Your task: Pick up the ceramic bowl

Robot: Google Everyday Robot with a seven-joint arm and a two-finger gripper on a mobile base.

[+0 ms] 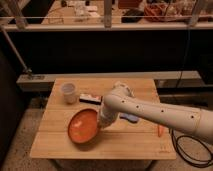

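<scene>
Orange ceramic bowl (83, 126) on table (135, 142); end effector (102, 121) at rim, arm's side (grip: cannot tell).

No text we can read

We make out no legible words, numbers or brand marks on the orange ceramic bowl (81, 126), the small dark flat packet (90, 98) or the pale wooden bench (55, 141); the end effector (103, 121) is at the bowl's right rim.

You're in a lab-like workspace: your gripper (102, 121) hangs over a wooden table (55, 141), beyond it a railing (107, 24) fronts cluttered desks (165, 10), to its right a cable (188, 151) loops on the floor (19, 131).
</scene>
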